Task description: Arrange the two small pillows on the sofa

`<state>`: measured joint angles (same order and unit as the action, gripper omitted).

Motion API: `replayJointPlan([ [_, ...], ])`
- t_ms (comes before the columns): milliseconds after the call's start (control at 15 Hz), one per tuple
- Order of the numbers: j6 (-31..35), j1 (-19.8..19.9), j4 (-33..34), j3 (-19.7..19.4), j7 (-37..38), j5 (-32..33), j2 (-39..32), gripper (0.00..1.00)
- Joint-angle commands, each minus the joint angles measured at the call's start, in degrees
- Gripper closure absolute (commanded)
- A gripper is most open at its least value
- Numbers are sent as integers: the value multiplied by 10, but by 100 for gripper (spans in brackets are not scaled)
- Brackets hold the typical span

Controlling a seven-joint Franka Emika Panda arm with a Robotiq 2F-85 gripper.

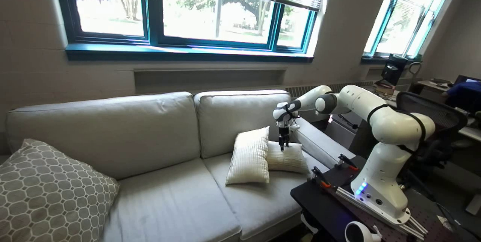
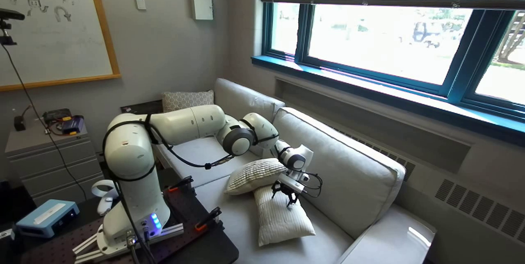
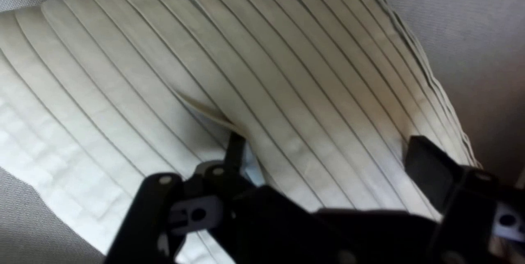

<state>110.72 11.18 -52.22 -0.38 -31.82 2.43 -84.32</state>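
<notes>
- Done, as I judge it: both pillows are on the light grey-beige fabric 2-seat sofa (image 1: 169,197), on the seat beside its padded arm (image 1: 319,142).
- Farther from that arm, 1 off-white, soft, ribbed square pillow (image 1: 248,157) stands tilted.
- Nearer the arm, the 2nd off-white, ribbed square pillow (image 2: 283,225) lies low and askew. The pillows overlap in both exterior views; whether 1 rests on the other, I cannot tell.
- At this 2nd pillow, near the arm, the black 2-finger gripper (image 3: 330,157) has its jaws spread wide, nothing pinched between them; 1 fingertip (image 3: 235,151) presses into the cover.
- Left, I judge: grasping the low pillow and raising or straightening it, probably against the light grey-beige fabric back cushion (image 1: 240,116) next to the arm.
- The low pillow looks plump and pliable, with parallel pleats and a raised fold where the fingertip pushes in.
- The tilted pillow, farther from the arm, looks full, with pointed corners and fine ribs.
</notes>
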Motion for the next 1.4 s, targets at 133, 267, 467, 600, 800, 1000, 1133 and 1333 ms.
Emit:
replayJointPlan([
  [133, 11, 4, 2, 6, 7, 8, 0, 0],
  [267, 10, 4, 2, 6, 7, 8, 0, 0],
  [467, 26, -6, -9, -9, 43, 14, 0, 0],
  [600, 41, -9, -8, -19, 71, 17, 0, 0],
  [800, 66, -11, 5, -30, 104, 25, 0, 0],
  [1000, 100, -15, 15, -45, 118, 42, 1, 0],
  [1133, 111, -12, 19, -42, 96, 51, 2, 0],
  [1333, 101, -6, 19, -26, 47, 58, 2, 0],
])
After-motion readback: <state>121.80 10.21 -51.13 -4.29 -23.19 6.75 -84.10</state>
